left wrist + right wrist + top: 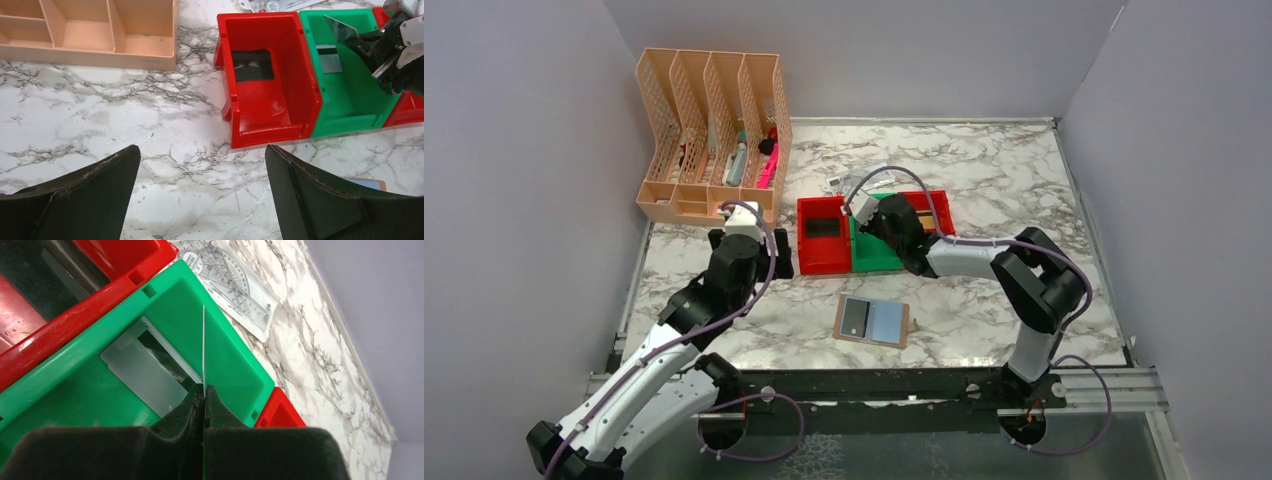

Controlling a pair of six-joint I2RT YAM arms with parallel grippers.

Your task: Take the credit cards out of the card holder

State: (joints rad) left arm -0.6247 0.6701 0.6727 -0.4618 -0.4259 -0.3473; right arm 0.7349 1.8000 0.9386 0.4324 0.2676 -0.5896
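Note:
The tan card holder (872,321) lies open on the marble near the front, a dark credit card (854,319) on its left panel. My right gripper (204,387) hangs over the green bin (95,390), shut on a thin credit card (204,347) that shows edge-on. In the left wrist view that held card (340,27) tilts above the green bin (350,100). A grey card (150,375) lies flat in this bin. A dark card (252,65) rests in the left red bin (260,120). My left gripper (202,150) stands open over bare marble, left of the bins.
A peach desk organizer (709,130) with pens stands at the back left. A clear protractor and ruler set (235,287) lies behind the bins. Another red bin (936,205) sits right of the green one. Grey walls close the table on three sides.

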